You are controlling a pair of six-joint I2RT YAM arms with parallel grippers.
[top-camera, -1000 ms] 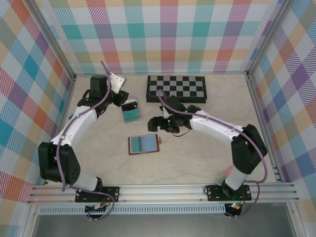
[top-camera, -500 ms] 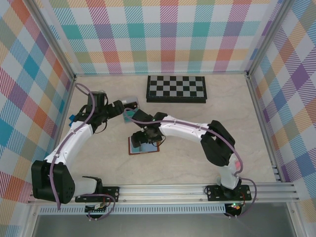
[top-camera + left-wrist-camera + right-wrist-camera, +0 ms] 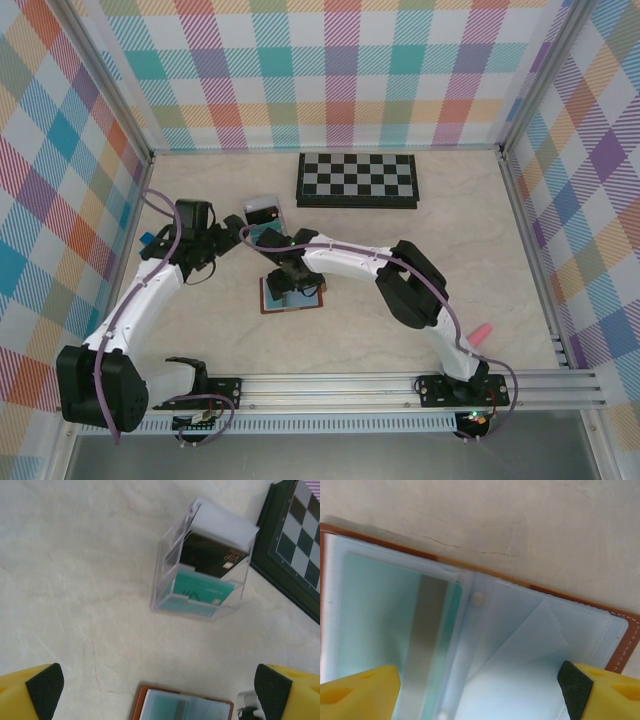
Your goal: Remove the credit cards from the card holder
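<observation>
The card holder (image 3: 300,298) lies spread open on the table, brown outside and blue-grey inside. My right gripper (image 3: 290,278) hovers low over it, open, its yellow fingers (image 3: 360,690) straddling the lining. A teal credit card (image 3: 380,620) with a grey stripe sits in the holder's (image 3: 530,645) left pocket. My left gripper (image 3: 225,245) stands open and empty between the clear tray (image 3: 265,218) and the holder (image 3: 182,707), its pads (image 3: 45,687) wide apart. In the tray (image 3: 165,575) lie a dark credit card (image 3: 210,555) and a teal one (image 3: 202,590).
A black-and-grey chessboard (image 3: 357,180) lies at the back, right of the tray. A small blue block (image 3: 147,238) sits by the left wall. A pink object (image 3: 482,331) lies at the near right. Checked walls close the left, back and right sides.
My left gripper opened at the tray, leaving the teal card there, and drew back toward the near left. My right arm swung left and came down over the open holder.
</observation>
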